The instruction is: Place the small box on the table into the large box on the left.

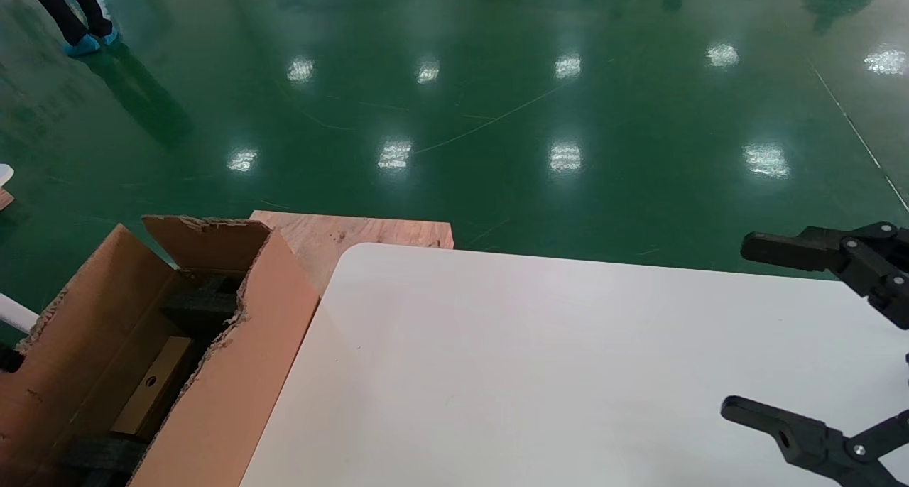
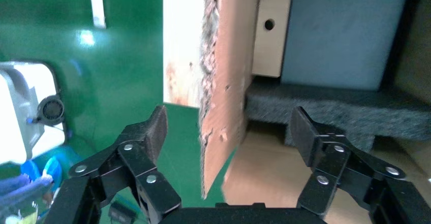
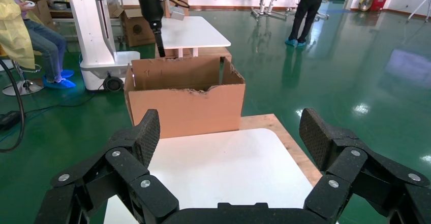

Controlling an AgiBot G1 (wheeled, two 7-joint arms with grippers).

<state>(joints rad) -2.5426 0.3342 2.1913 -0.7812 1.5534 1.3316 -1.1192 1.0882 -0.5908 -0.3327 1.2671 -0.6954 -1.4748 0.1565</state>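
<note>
Right gripper: the right gripper (image 1: 738, 331) is nearest the head camera, at the right edge over the table (image 1: 532, 373); its two black fingers are spread wide with nothing between them. Its own wrist view (image 3: 228, 132) shows the same wide gap, with the tabletop, the large box and the room beyond it.
Left gripper: only a black fingertip shows at the left edge of the head view; its wrist view shows the left gripper (image 2: 228, 127) wide open and holding nothing, its fingers straddling a ragged wall of the large box (image 2: 223, 82) without visibly touching it.
Surroundings: a light wooden board (image 1: 341, 235) pokes out from under the table's far left corner, beside the large box (image 1: 234, 359). Green glossy floor (image 1: 497, 118) lies beyond, with someone's legs in blue shoe covers (image 1: 89, 43) far off at upper left.
Only in the right wrist view: the large box (image 3: 185, 97) stands past the table's (image 3: 223, 168) far edge, torn rim up; behind it another white table (image 3: 193, 31), a white robot base (image 3: 99, 36), a seated person in yellow (image 3: 20, 26) and a standing person (image 3: 305, 10).
Large box contents: the small box (image 1: 153, 395) lies low inside, its punched hole facing up, with black foam padding (image 1: 202, 306) beyond it. The left wrist view shows the small box (image 2: 272, 26) against the carton wall with foam (image 2: 335, 112) next to it.
</note>
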